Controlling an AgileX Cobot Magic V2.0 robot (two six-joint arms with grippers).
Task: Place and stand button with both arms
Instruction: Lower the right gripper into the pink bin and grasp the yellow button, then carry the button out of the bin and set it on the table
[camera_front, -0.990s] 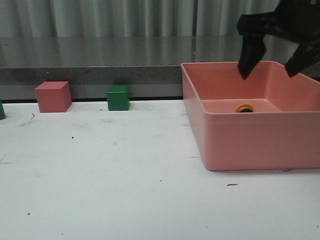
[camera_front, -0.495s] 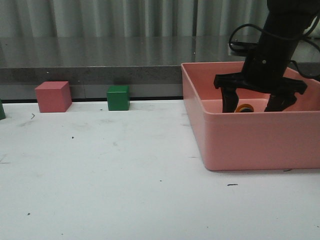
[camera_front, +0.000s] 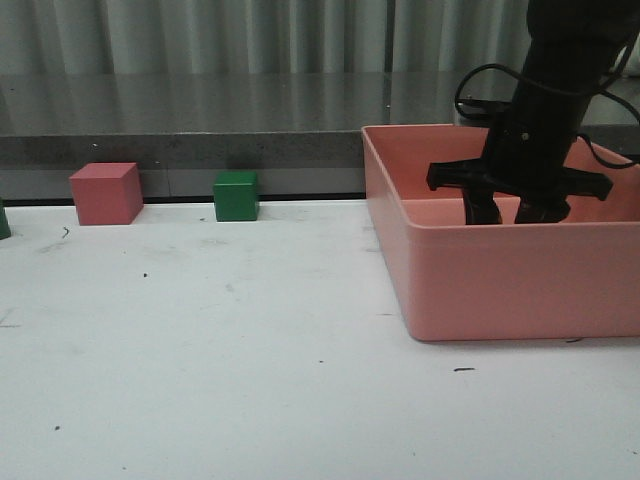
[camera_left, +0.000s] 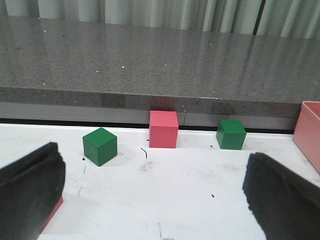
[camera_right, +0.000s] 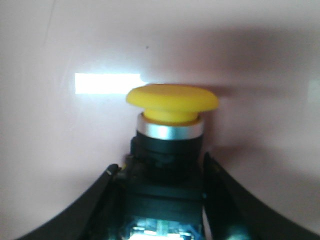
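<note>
Two black robot arms share this job, but only the right one is near the work. Its black gripper (camera_front: 509, 208) is lowered into the salmon-pink plastic bin (camera_front: 520, 275), whose front wall hides the fingertips in the front view. The right wrist view shows the small push button with a yellow mushroom cap, silver ring and black base (camera_right: 169, 135) lying on the bin floor directly between the fingers (camera_right: 107, 187), its long axis pointing straight away from the claw, cap foremost. The fingers sit narrow against the two sides of the black base; they look closed on it, though actual pressure cannot be confirmed. The left gripper (camera_left: 155, 200) hangs spread wide and empty over the white tabletop (camera_front: 220, 340), facing a pink cube (camera_left: 163, 129) and two green cubes (camera_left: 100, 145), well apart from the bin.
</note>
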